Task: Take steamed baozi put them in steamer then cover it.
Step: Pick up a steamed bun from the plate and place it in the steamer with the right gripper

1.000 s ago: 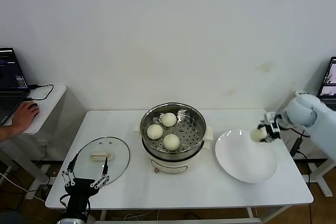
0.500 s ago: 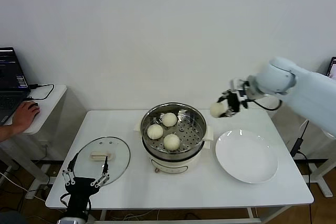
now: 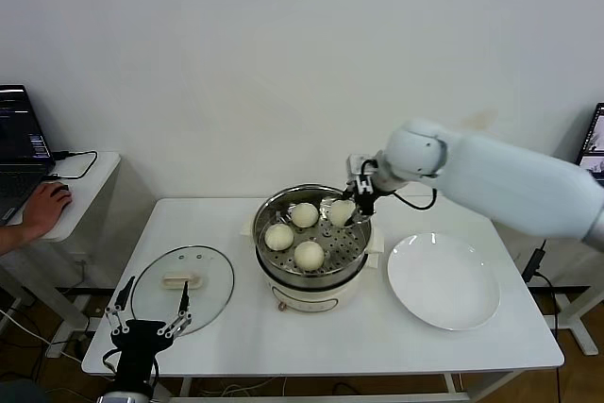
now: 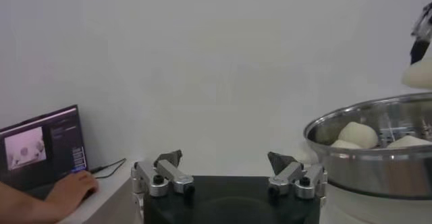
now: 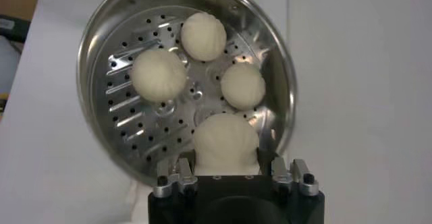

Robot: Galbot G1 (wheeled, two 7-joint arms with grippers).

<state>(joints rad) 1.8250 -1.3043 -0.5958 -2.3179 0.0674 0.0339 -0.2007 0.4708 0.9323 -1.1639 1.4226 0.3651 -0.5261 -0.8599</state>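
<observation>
The steamer (image 3: 261,226) stands mid-table with three steamed baozi (image 3: 303,215) on its perforated tray (image 5: 128,124). My right gripper (image 3: 349,207) hovers over the pot's right rear part, shut on another baozi (image 5: 226,140) that fills the space between its fingers. The cover (image 3: 213,276), a glass lid with a cream handle, lies flat on the table left of the steamer. My left gripper (image 3: 149,307) waits at the table's front left edge, just in front of the cover, open and holding nothing (image 4: 229,161).
A bare white plate (image 3: 444,282) lies right of the steamer. A side table at far left carries a laptop (image 3: 17,143) and a person's hand (image 3: 38,209). Another screen (image 3: 593,143) shows at the right edge.
My right arm has swung left with the baozi, from above the plate to over the steamer's right rear. The left gripper has barely shifted.
</observation>
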